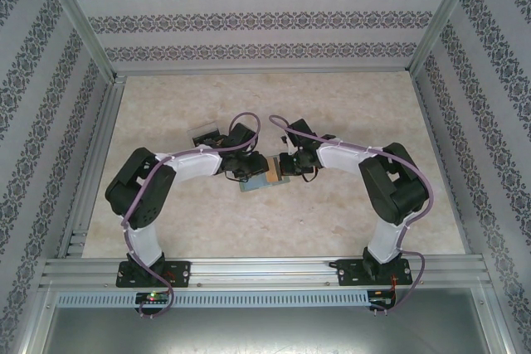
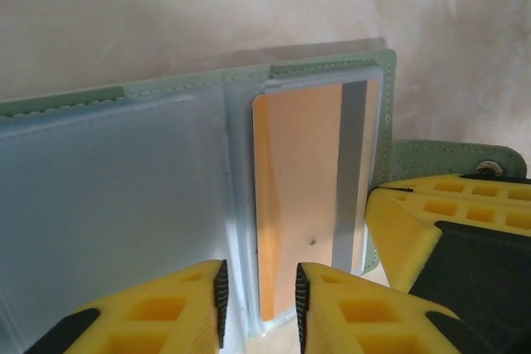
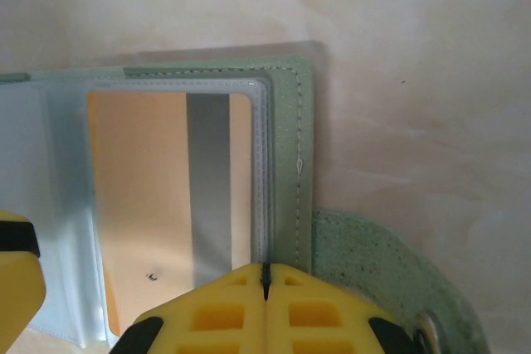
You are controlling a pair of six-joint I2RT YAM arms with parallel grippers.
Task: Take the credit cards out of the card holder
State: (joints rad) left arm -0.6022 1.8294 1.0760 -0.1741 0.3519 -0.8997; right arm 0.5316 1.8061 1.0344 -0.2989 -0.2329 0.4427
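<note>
The card holder [image 1: 259, 180] lies open and flat near the middle of the table [image 1: 348, 230], with both arms bent inward so their grippers meet over it. From the left wrist, its pale blue-grey lining [image 2: 108, 205] spreads across the left half. On the right half an orange card [image 2: 299, 205] with a grey stripe [image 2: 350, 180] down its length sits inside a clear sleeve [image 2: 239, 205] and its left edge sticks out of the pocket.

The left gripper [image 2: 259, 308] is at the holder's near edge with its jaws partly apart. The gap straddles the sleeve's fold and the left edge of the card, and the pads are not pressed onto either.

The right gripper [image 3: 265, 288] has its yellow fingers brought together, with only a thin seam between them. Its tips rest at the holder's right border, where the sleeve meets the green cover. I cannot tell whether anything thin is pinched in that seam.

The green closing tab [image 3: 373, 263] sticks out to the right just beside those fingers, lying on the table, and its metal snap [image 2: 489, 169] faces up.

A clear tray [image 1: 207, 133] sits just beyond the left arm's wrist, on the far-left side of the holder — apart from it.
</note>
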